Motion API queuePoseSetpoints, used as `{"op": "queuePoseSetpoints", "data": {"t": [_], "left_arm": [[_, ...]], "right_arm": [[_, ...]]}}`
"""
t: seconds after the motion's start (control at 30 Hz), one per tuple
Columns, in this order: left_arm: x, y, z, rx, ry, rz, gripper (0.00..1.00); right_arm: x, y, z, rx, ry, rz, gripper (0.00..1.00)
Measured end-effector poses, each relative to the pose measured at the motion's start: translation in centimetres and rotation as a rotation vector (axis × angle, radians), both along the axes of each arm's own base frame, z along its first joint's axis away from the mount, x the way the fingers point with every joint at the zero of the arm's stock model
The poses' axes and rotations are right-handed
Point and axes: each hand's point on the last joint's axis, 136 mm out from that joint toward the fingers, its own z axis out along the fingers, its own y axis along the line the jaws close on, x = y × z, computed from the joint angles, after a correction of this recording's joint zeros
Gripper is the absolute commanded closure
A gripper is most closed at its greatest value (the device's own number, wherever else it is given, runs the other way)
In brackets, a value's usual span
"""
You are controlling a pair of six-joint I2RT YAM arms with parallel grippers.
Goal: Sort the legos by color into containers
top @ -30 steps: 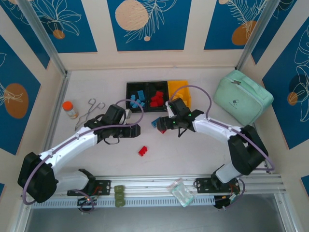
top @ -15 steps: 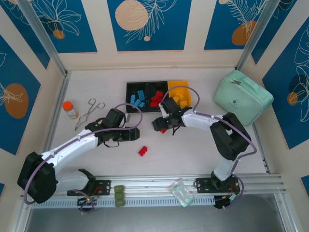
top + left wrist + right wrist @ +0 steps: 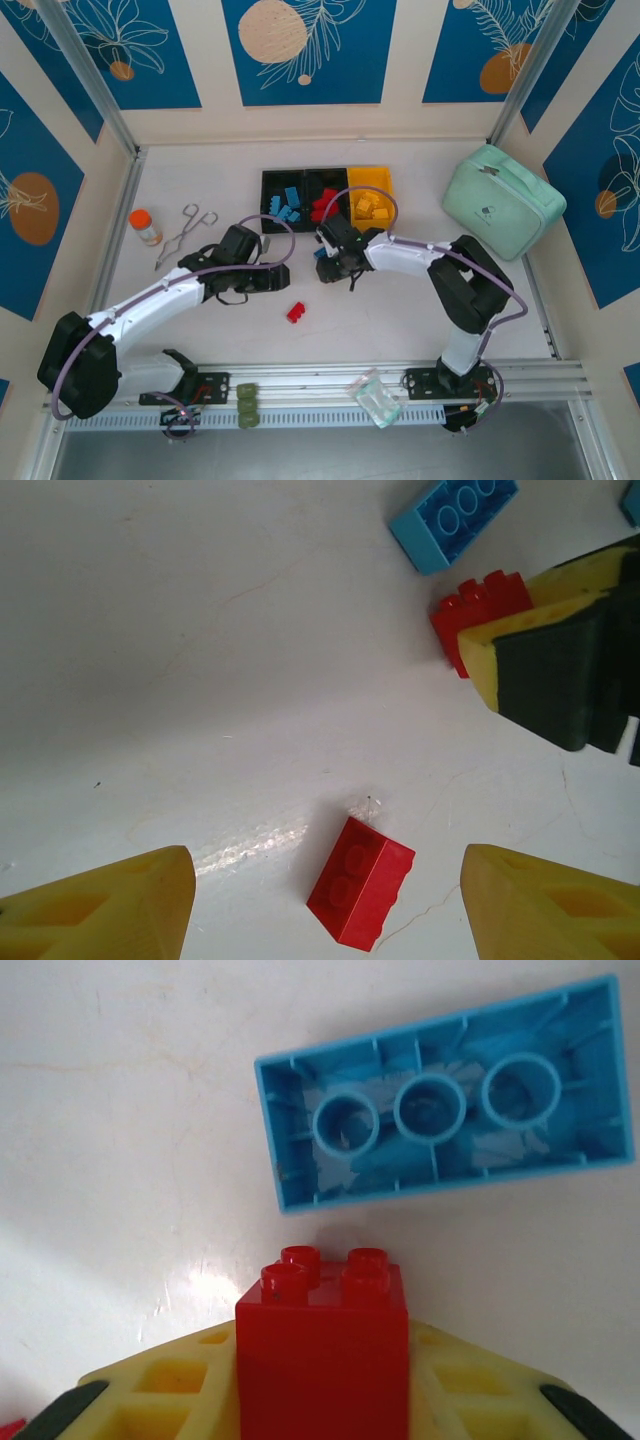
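My right pincer (image 3: 322, 1415) looks clamped on the smooth flat sides of a red brick (image 3: 322, 1350), light, rigid and slick, on the tabletop (image 3: 400, 310) near the containers (image 3: 265, 188), while my left pincer (image 3: 325, 905) gapes wide over a second red brick (image 3: 360, 895).

Red lego (image 3: 322, 1360); light-blue lego (image 3: 440, 1110); yellow container (image 3: 370, 171); mint-green pouch (image 3: 503, 200); white table (image 3: 400, 305)
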Motion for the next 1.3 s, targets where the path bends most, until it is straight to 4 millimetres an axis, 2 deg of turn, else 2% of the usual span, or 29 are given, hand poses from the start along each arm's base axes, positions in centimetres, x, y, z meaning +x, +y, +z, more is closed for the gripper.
{"op": "queuePoseSetpoints", "data": {"t": [0.17, 0.3, 0.43, 0.53, 0.67, 0.9, 1.3], "left_arm": [[0.1, -0.5, 0.1, -0.029, -0.003, -0.004, 0.30], [0.1, -0.8, 0.3, -0.053, -0.003, -0.001, 0.30], [0.1, -1.2, 1.2, -0.089, -0.019, -0.003, 0.30], [0.2, -1.3, 1.6, -0.110, -0.031, 0.002, 0.30], [0.1, -1.3, 1.9, -0.121, -0.034, 0.002, 0.30], [-0.2, -1.3, 1.9, -0.132, -0.033, 0.006, 0.30], [-0.7, -0.9, 2.0, -0.149, -0.034, 0.023, 0.30]], "right_arm": [[0.7, -0.2, 3.9, 0.027, -0.046, -0.021, 0.69], [3.6, -0.2, 8.0, 0.079, -0.111, -0.076, 0.69], [6.7, -1.0, 11.3, 0.111, -0.161, -0.148, 0.69], [9.2, -1.4, 12.6, 0.124, -0.179, -0.194, 0.69], [12.3, -1.9, 12.3, 0.119, -0.166, -0.252, 0.69], [17.4, -1.4, 9.9, 0.089, -0.116, -0.316, 0.69], [23.6, 1.1, 6.4, 0.102, -0.063, -0.363, 0.66]]}}
